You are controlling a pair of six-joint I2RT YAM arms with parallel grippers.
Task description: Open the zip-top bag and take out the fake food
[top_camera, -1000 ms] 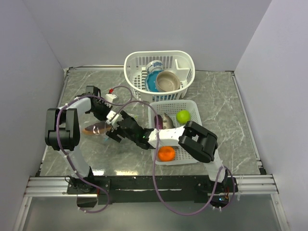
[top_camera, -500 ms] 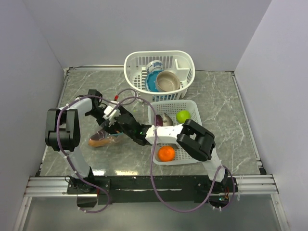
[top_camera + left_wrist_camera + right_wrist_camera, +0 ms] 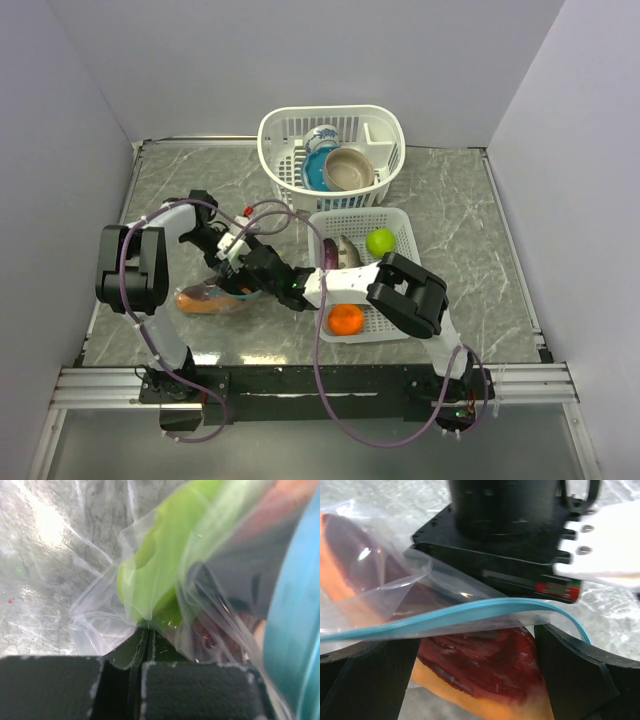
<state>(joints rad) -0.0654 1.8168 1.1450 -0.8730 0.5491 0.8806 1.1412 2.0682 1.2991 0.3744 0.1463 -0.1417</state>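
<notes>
left fingers [image 3: 200, 692] pinch the zip-top bag [image 3: 100, 625]; right fingers [image 3: 575, 680] stand spread either side of its teal strip, reddish fake food [image 3: 480, 665] inside.

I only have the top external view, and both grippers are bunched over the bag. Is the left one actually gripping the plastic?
Observer: Yes. The left wrist view shows the left gripper shut on a fold of the zip-top bag.
Operator: And the right one?
Observer: In its own wrist view the right gripper is wide open, with the bag's teal zip strip arching across between its sides.
Operator: What's inside the bag?
Observer: A reddish-orange piece with a dark red face lies just under that strip. The left wrist view also shows a green part through the plastic.
</notes>
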